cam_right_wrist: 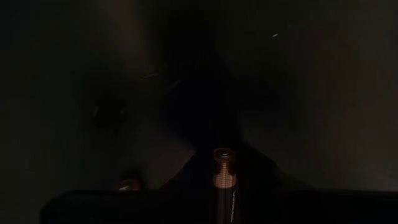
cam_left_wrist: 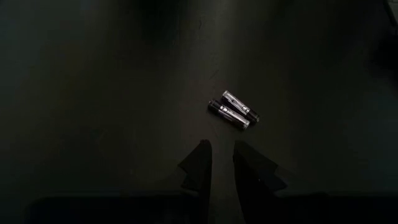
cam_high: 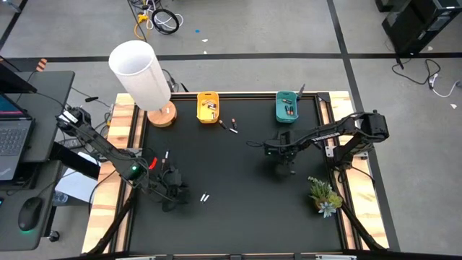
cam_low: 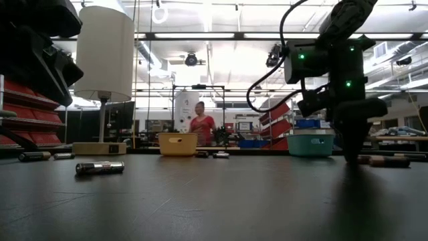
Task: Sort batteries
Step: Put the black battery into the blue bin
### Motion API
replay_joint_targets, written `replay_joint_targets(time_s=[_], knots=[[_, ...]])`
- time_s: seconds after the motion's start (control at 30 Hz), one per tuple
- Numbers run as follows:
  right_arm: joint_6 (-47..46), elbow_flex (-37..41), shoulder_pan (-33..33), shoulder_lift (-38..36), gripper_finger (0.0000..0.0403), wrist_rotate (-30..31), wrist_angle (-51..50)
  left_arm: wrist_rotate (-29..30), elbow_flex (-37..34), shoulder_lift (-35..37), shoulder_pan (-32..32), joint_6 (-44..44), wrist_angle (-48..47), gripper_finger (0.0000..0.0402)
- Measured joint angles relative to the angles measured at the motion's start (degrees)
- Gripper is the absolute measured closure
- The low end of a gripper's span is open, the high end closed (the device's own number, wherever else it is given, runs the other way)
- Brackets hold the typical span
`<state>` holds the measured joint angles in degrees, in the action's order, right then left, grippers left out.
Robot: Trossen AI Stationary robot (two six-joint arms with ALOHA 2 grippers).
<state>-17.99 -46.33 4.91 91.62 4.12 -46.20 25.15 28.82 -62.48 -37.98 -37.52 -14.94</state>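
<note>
Right of centre on the black table (cam_high: 238,209), the right gripper (cam_high: 288,167) points straight down at the surface, its fingers pinching a dark battery with a copper end (cam_right_wrist: 224,171). Toward the near left, the left gripper (cam_high: 175,193) rests low over the mat, its fingers (cam_left_wrist: 199,165) slightly apart and holding nothing. Just right of it lies a pair of silver batteries (cam_left_wrist: 232,109), side by side and touching. Two more batteries (cam_high: 228,125) lie near the yellow bin (cam_high: 208,107) at the far edge. Further right stands the teal bin (cam_high: 287,106).
</note>
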Motion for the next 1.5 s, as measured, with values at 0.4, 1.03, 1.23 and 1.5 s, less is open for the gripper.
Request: replay_joint_targets(time_s=[0.4, 1.03, 1.23, 1.5], knots=[[0.6, 0.0, 0.0, 0.1, 0.0358, 2.0, 2.4, 0.0, 0.0, 0.0, 0.0, 0.0, 0.1, 0.033], [7.3, -10.0, 11.8, -7.6, 0.0388, 11.7, -1.4, 1.3, 0.0, 0.0, 0.0, 3.5, 0.2, 0.033], [6.1, -12.1, 21.8, -7.3, 0.0402, 16.0, 2.6, 8.4, 0.0, 0.0, 0.0, 6.2, 1.1, 0.033], [11.0, -12.3, 27.4, -7.8, 0.0381, 9.5, 7.0, 10.0, 0.0, 0.0, 0.0, 9.3, 1.8, 0.033]])
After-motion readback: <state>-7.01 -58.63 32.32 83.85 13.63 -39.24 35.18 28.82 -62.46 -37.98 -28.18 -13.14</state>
